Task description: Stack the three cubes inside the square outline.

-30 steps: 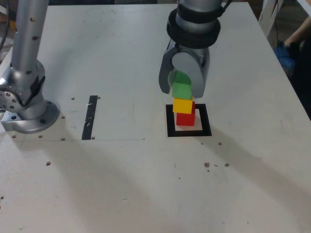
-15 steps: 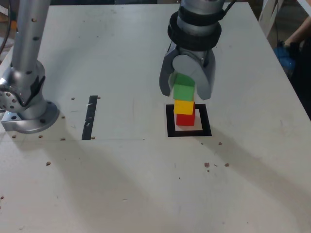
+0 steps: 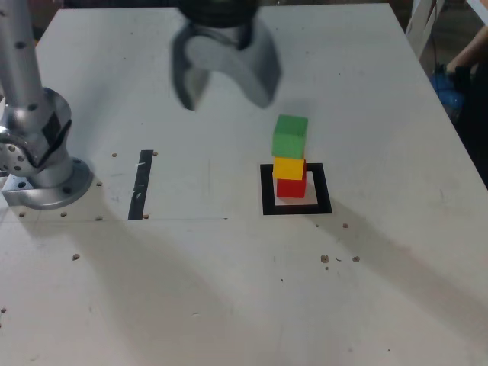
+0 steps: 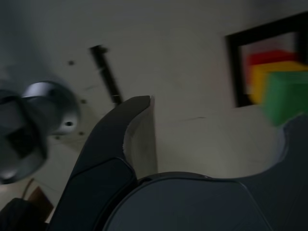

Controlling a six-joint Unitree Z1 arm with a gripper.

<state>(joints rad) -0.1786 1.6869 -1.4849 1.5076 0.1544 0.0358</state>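
Three cubes stand stacked inside the square outline (image 3: 296,190): the red cube (image 3: 290,187) at the bottom, the yellow cube (image 3: 289,167) on it, the green cube (image 3: 290,136) on top. The wrist view shows the same stack, with the green cube (image 4: 286,96) over the yellow cube (image 4: 260,79), the red cube (image 4: 264,57) and the square outline (image 4: 233,72). My gripper (image 3: 226,80) is blurred, raised and off toward the exterior view's left of the stack. It is open and holds nothing.
The arm's metal base (image 3: 34,164) stands at the exterior view's left edge. A short black tape strip (image 3: 141,185) lies between the base and the outline. A person's bare forearm (image 3: 450,80) shows at the far right edge.
My gripper opened, let go of the green cube on top of the stack, and swung up and toward the exterior view's left. The stack stayed in place.
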